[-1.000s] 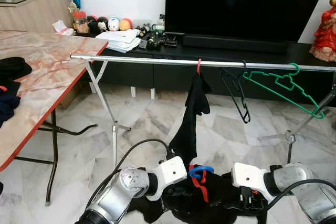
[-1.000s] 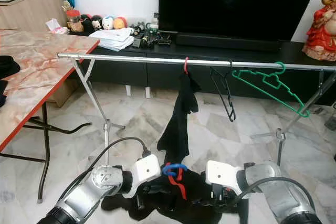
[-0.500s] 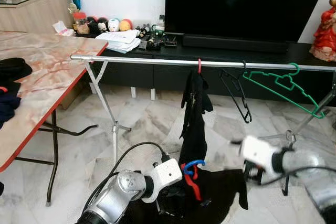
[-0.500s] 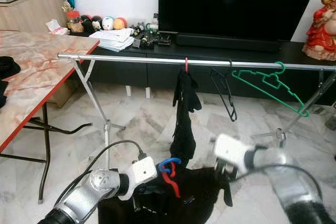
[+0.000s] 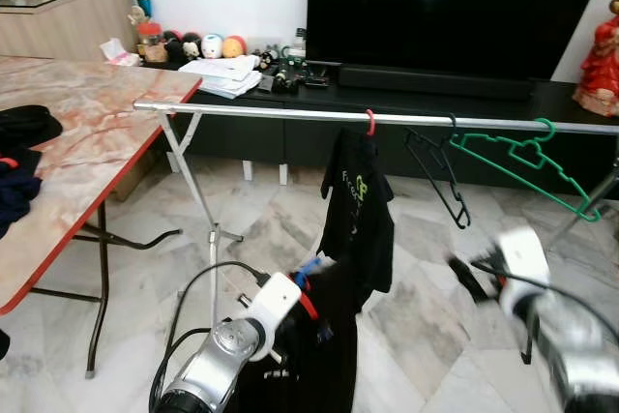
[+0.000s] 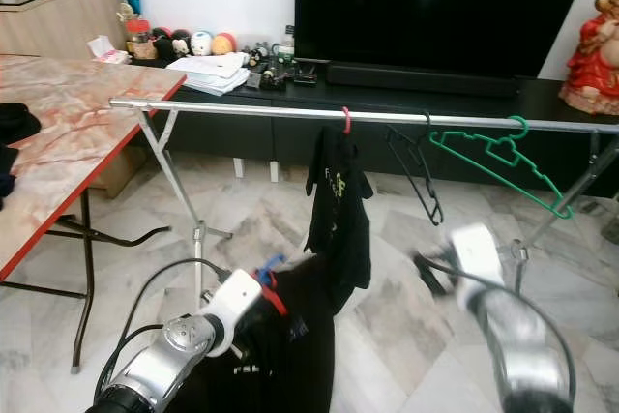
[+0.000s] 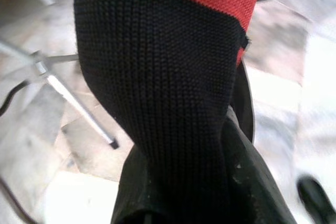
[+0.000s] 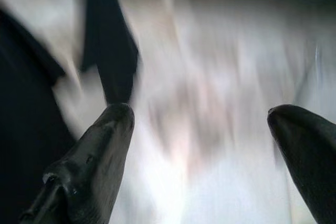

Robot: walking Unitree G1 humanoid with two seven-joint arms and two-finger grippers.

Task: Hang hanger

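1. The left gripper [image 5: 308,289] is hanging low in front of the metal rail [image 5: 251,111], below its middle stretch, with a black garment [image 5: 324,355] draped over it and a blue hanger [image 5: 308,269] with a red strap showing just at its tip. In the left wrist view, black and red knit is covering the fingers, so I cannot tell whether they are clamped or apart.
2. The right gripper [image 5: 467,272] is sitting blurred out toward the rail's right end, low and well apart from the garment; in the right wrist view its fingers [image 8: 100,150] are standing wide apart, holding nothing.
3. Another black shirt [image 5: 358,224] is dangling from a red hook [image 5: 368,122] near the middle of the rail, with a black hanger [image 5: 437,171] and a green hanger [image 5: 527,163] hooked further toward the right end.
4. The blue hanger is not yet on the rail, so the hanging is looking unfinished.
5. Risks: the blue hook may be missing the rail or snagging the hung shirt just beside it; with one gripper carrying everything, the garment may be sliding off.
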